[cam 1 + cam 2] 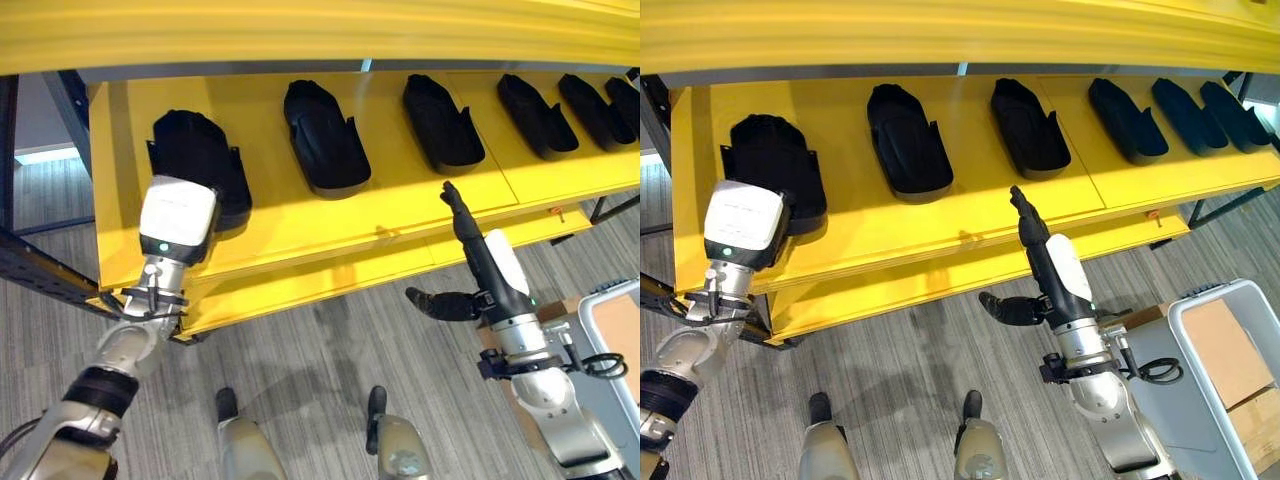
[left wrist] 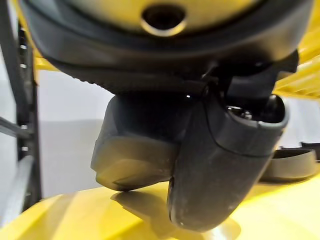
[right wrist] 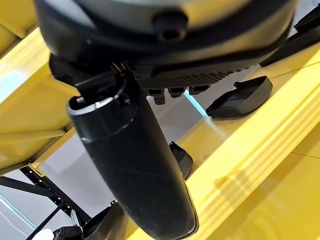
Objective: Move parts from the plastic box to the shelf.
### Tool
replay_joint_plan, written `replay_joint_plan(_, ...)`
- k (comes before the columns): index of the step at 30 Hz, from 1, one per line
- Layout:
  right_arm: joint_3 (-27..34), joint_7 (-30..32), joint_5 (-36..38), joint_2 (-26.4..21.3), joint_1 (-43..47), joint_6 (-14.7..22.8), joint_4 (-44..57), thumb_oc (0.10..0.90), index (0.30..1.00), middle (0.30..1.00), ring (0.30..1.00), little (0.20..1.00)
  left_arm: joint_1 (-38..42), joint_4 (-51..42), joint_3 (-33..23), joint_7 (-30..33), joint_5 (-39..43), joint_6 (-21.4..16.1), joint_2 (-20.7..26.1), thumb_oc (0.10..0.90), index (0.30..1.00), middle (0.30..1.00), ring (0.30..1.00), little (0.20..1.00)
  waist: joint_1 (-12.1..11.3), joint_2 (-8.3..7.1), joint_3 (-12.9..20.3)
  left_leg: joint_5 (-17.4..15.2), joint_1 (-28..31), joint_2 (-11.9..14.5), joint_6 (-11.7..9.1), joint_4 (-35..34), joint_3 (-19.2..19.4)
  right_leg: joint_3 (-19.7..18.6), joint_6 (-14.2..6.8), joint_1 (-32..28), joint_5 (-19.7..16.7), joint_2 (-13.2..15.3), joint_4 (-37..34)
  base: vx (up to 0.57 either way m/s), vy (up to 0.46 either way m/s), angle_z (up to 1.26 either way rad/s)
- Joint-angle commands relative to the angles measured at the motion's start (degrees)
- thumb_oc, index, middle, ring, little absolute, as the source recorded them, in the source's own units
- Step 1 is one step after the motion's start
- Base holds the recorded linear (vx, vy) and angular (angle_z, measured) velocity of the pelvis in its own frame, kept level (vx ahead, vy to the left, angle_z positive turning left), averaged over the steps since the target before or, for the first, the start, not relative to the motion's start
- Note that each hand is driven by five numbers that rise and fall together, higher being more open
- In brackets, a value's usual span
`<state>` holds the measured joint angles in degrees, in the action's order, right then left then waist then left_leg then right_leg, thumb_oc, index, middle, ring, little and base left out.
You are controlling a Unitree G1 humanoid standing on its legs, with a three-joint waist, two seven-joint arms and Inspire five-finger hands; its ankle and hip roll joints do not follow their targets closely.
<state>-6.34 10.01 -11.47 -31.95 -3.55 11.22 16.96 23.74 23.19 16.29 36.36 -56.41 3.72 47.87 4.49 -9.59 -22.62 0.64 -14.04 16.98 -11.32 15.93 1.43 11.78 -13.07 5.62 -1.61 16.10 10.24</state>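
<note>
Left hand [image 1: 178, 215] at leftmost black moulded plastic part [image 1: 200, 160] on yellow metal shelf [image 1: 330, 215]; fingers hidden, grip unclear. Right hand [image 1: 478, 262] empty, fingers straight, thumb out. Grey plastic box [image 1: 1200, 330] at right.

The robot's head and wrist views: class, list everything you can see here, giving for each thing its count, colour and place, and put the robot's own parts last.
Moulded black plastic parts: six in the right eye view, black, in a row along the shelf board.
Yellow metal shelf: one, yellow boards on a dark frame, across the scene ahead of the robot.
Grey plastic box: one, grey, on the floor at the robot's right, cardboard inside.
Grey striped floor: grey, below the shelf.
Left hand: one, dark with a white back, at the leftmost part on the shelf; its fingers are hidden.
Right hand: one, dark, fingers straight, at the shelf's front edge, holding nothing.
</note>
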Motion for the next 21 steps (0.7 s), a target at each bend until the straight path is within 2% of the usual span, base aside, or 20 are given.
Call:
replay_joint_plan(1, 3.2, 2.5, 2.5, -0.8, 5.1, 5.3, 3.9, 0.9, 1.0, 1.0, 1.0, 1.0, -0.5, 4.7, -4.7, -0.2, 5.2, 2.8, 1.3, 0.4, 0.3, 0.3, 0.3, 0.3, -0.4, -2.24, 2.2, 0.6, 0.2, -0.4, 2.0, 0.6, 1.8, -1.4, 1.9, 3.2, 2.5, -0.4, 6.2, 0.0, 0.0, 0.0)
replay_joint_plan(12, 3.0, 2.6, 2.5, -1.6, 5.4, 5.6, 4.1, 0.9, 1.0, 1.0, 1.0, 1.0, 0.4, 7.8, -4.4, 0.3, 5.6, 2.9, 4.5, 0.4, 0.3, 0.3, 0.3, 0.3, -0.5, -2.08, 1.8, 0.3, -0.4, -0.4, 2.0, 1.6, 1.7, -1.9, 1.8, 3.4, 2.4, -0.4, 6.5, 0.0, 0.0, 0.0)
replay_joint_plan(21, 3.2, 3.1, 2.5, -1.9, 6.0, 6.3, 3.8, 0.9, 1.0, 1.0, 1.0, 1.0, 1.9, 8.6, -0.2, -0.9, 3.4, 0.7, 6.9, 0.4, 0.3, 0.3, 0.3, 0.3, -0.2, -1.64, 1.3, 0.1, -0.9, -0.5, 2.1, 2.5, 1.7, -2.3, 1.6, 3.7, 2.4, -0.4, 6.7, 0.0, 0.002, 0.0)
